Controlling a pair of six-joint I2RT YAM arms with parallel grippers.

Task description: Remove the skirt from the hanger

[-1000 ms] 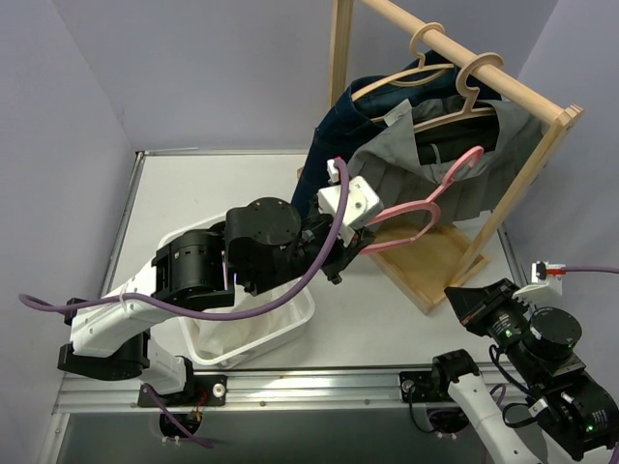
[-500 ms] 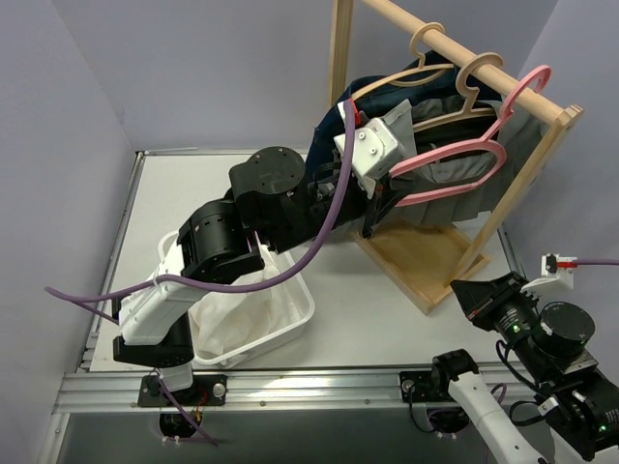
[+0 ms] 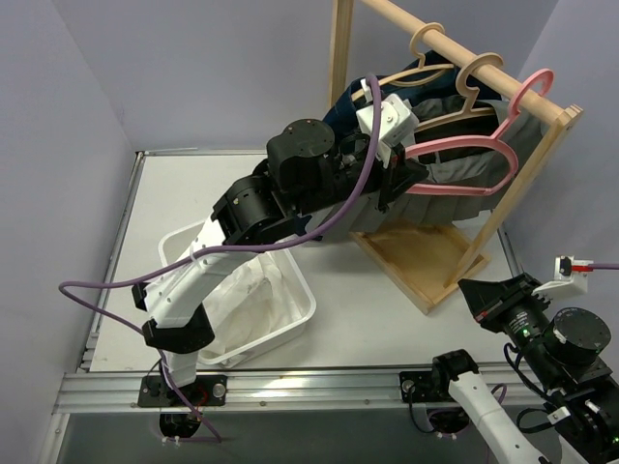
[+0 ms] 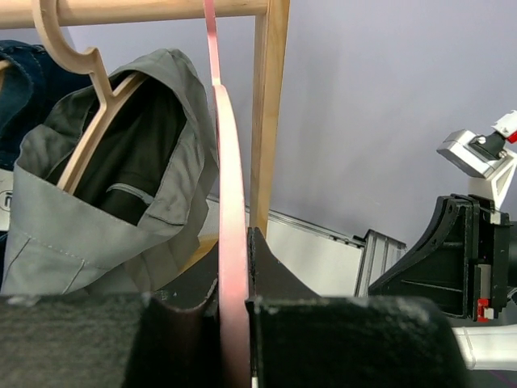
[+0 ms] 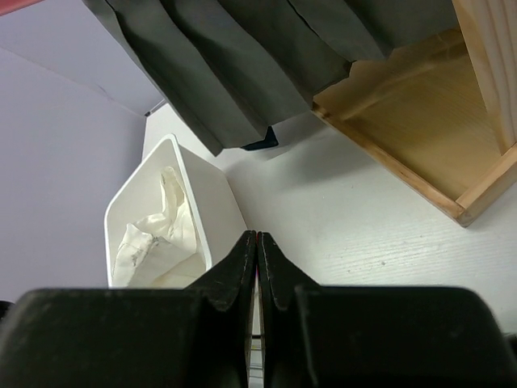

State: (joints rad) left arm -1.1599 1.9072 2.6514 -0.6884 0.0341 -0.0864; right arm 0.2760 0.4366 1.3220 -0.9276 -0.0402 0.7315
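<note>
the right claw (image 5: pixel 256 240) has its fingers pressed together, nothing between them, over the white desk (image 5: pixel 355 234). a grey pleated skirt (image 5: pixel 266 56) hangs at the top. left, a white bin (image 5: pixel 212 202) holds crumpled white cloth (image 5: pixel 157 230); right, the rack's wooden base (image 5: pixel 412 137).

The left gripper (image 3: pixel 395 180) is raised high, arm outstretched, jaws clamped; right gripper (image 5: pixel 256 241) low, jaws together.

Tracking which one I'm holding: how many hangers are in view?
3. One wooden hanger and a second wooden hanger hook over the rail. The pink hanger is clamped in the left gripper, its hook by the rail's right end. None seem hidden.
</note>
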